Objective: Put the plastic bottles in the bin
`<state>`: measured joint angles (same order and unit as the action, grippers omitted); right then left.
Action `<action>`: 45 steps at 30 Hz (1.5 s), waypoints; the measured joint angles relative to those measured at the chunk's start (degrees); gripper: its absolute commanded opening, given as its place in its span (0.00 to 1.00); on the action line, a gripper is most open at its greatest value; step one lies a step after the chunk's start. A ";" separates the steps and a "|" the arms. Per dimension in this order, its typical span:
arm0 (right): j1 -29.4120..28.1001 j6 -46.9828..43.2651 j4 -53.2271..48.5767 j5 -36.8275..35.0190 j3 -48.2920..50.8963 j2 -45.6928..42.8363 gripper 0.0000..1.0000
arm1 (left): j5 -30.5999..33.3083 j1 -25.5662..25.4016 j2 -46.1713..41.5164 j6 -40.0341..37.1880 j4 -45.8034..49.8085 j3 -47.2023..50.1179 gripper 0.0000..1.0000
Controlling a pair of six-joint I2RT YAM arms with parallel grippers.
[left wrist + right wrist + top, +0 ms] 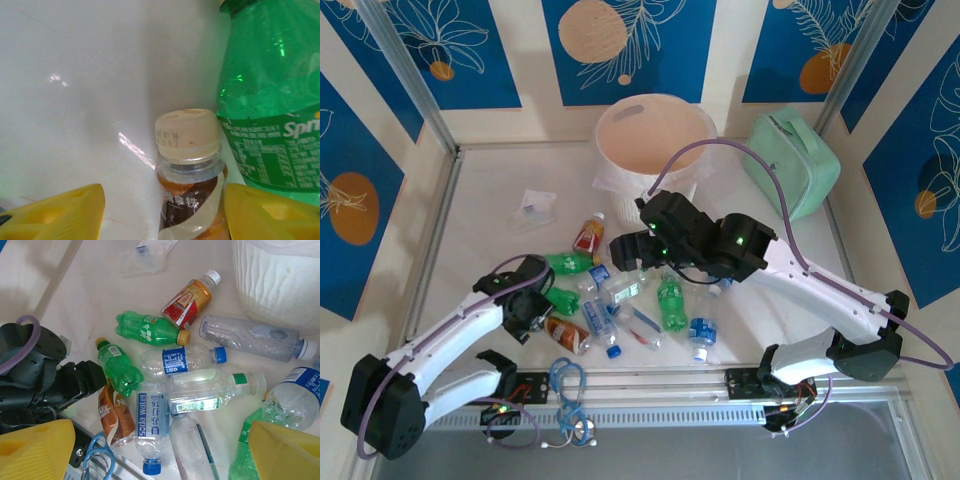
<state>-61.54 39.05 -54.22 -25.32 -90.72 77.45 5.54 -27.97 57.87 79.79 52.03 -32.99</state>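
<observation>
At the near left, the left gripper (162, 192) sits with its jaws parted around a brown-labelled bottle (189, 170) with a beige cap, 1 finger against it and a gap on the other side; a green bottle (270, 100) lies just beside. Farther in, the right gripper (161, 437) hangs spread wide and empty above the plastic bottles (620, 300) scattered mid-worktop (490, 200). The bin (670, 140) stands beyond them at the far edge.
</observation>
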 measured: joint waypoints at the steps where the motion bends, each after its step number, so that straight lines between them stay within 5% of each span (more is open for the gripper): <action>1: 0.00 0.00 0.07 0.02 0.00 0.00 0.90 | -0.04 0.00 0.55 0.24 -0.37 0.17 0.64; 15: -0.02 0.46 0.22 0.00 0.00 0.02 0.90 | -1.03 0.00 3.43 3.06 -6.14 3.85 0.47; 29: 0.28 0.46 0.22 -0.22 0.02 -0.04 0.90 | -0.72 -0.11 -1.38 3.17 -1.77 2.25 0.34; 35: 2.25 0.48 1.09 1.60 0.76 -0.90 0.90 | 2.73 -1.97 -3.63 -0.31 3.74 -9.07 0.26; 45: 8.09 0.79 8.37 17.25 5.22 -6.05 0.93 | 6.38 -2.69 -1.11 -11.69 1.51 -33.64 0.25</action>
<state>-53.45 39.83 -45.84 -8.08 -85.49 71.40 11.92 -30.65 56.75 68.10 53.54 -66.63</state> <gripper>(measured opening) 0.925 0.332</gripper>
